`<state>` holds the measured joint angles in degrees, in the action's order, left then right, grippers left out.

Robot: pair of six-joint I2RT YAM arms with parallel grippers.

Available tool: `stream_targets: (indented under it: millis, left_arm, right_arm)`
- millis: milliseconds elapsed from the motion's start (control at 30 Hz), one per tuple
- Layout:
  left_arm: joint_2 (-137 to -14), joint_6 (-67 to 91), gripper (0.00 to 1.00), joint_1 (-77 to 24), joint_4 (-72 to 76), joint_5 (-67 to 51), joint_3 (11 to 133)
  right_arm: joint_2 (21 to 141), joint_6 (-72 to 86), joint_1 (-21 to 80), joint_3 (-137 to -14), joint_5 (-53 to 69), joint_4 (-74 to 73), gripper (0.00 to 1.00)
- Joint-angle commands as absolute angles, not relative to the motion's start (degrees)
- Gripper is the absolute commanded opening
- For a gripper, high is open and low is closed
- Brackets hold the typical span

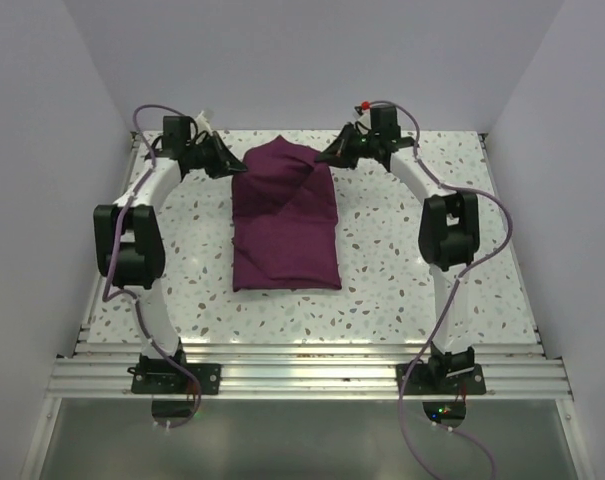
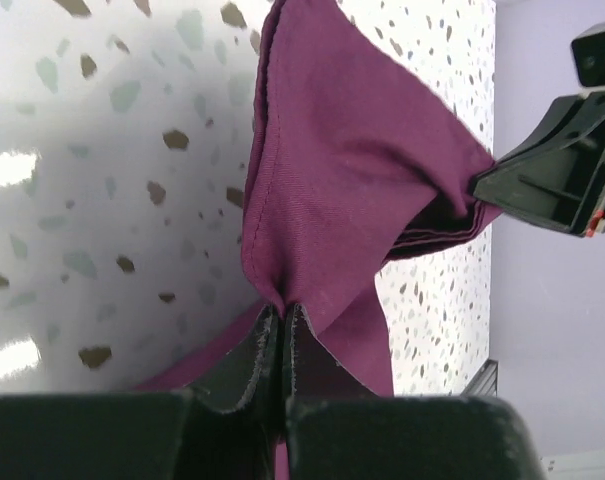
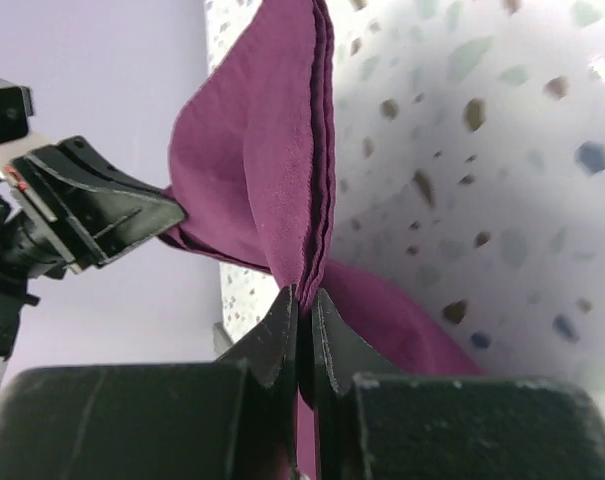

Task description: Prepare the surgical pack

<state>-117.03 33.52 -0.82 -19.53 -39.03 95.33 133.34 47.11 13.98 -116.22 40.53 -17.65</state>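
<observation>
- The left gripper [image 1: 225, 159] sits at the pack's far-left corner, close to the far edge of the table [image 1: 402, 285]. Its jaws are pressed together on a fold of purple cloth. I judge it holds that corner up so the far flap can be drawn over or tucked.
- The surgical pack [image 1: 285, 222] lies mid-table as a folded purple rectangle, running from the far edge toward the near one. Its far end rises in a peak between the two grippers. Its contents are hidden.
- The right gripper [image 1: 333, 153] mirrors this at the far-right corner, also pinching cloth. Gripping both corners probably keeps the flap taut and even.
- The top view gives the layout, but the jaws are too small to read there. The left wrist view shows a hemmed edge clamped and the cloth stretched across to the other gripper. The right wrist view shows several layers stacked in its pinch.
</observation>
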Motion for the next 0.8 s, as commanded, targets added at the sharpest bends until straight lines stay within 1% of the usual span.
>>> stream_targets:
  millis: [0,133,233,433,567,767]
  left_arm:
    - [-109.09,28.83,0.0,-1.4,-22.5,-38.41,88.26]
    - [-99.88,26.73,0.0,-2.28,-23.9,-38.41,78.95]
    - [-93.81,25.4,0.0,-3.07,-25.39,-37.01,75.07]
    - [-84.57,24.87,0.0,-3.78,-26.54,-36.39,64.45]
    - [-80.95,24.43,0.0,-3.87,-27.51,-35.51,60.48]
    - [-77.26,23.99,0.0,-4.66,-26.9,-35.07,53.54]
  right_arm:
    - [123.17,46.06,14.41,-108.84,43.86,-20.48,0.0]
    - [116.73,43.34,15.91,-101.0,44.47,-22.31,0.0]
    - [111.91,41.67,16.7,-95.81,44.56,-23.82,0.0]
    - [105.3,41.05,18.28,-86.32,44.3,-23.82,0.0]
    - [100.73,39.03,19.51,-81.22,43.95,-25.4,0.0]
    - [97.82,35.42,19.86,-73.31,42.63,-26.9,0.0]
